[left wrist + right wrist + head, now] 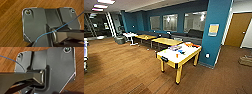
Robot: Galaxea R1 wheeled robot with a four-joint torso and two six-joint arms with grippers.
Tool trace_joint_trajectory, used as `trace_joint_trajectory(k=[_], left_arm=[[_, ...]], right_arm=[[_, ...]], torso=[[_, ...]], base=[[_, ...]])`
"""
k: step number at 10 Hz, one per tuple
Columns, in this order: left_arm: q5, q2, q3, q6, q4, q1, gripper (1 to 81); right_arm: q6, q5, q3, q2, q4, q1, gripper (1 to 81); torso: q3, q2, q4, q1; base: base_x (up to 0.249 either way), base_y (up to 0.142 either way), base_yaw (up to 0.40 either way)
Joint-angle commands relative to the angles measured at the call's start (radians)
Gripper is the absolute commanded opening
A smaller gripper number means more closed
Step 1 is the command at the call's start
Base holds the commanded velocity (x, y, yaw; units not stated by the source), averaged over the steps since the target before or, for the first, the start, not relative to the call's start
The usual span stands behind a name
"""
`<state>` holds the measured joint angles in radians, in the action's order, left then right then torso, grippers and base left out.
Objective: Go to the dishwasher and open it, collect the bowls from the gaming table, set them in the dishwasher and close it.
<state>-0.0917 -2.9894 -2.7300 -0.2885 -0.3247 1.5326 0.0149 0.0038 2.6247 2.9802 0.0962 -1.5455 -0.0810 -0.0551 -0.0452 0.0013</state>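
The gaming table (169,55), with a white top and yellow legs, stands in the middle of the head view, a short way ahead of me on the wood floor. Small coloured things lie on its top; a blue one (181,52) may be one of the bowls, but I cannot make out their shapes. A colourful board game (192,45) lies at its far end. The dishwasher is out of view. My left gripper (33,44) and right gripper (33,91) hang over the robot's dark plate above the floor.
A blue pillar (214,32) rises just right of the table, with a wooden door (237,28) beyond it. Yellow-topped tables (166,41) and a dark sofa line the back wall. A small orange thing (177,55) stands on the white top. Open wood floor (121,67) spreads to the left.
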Motion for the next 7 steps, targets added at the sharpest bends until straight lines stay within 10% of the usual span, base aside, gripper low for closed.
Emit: trace_joint_trajectory(k=[1, 7], left_arm=[[0.046, 0.006, -0.001, 0.003, -0.001, -0.044, 81.1], [0.046, 0.007, -0.001, 0.003, 0.003, -0.044, 81.1]], right_arm=[[-0.004, -0.054, -0.003, -0.002, 0.01, 0.046, 81.1], [-0.004, -0.054, -0.003, -0.001, 0.011, 0.048, 81.1]], torso=[[0.0, 0.0, 0.0, 0.0], [0.0, 0.0, 0.0, 0.0]], base=[[0.093, 0.0, 0.0], [0.093, 0.0, 0.0]])
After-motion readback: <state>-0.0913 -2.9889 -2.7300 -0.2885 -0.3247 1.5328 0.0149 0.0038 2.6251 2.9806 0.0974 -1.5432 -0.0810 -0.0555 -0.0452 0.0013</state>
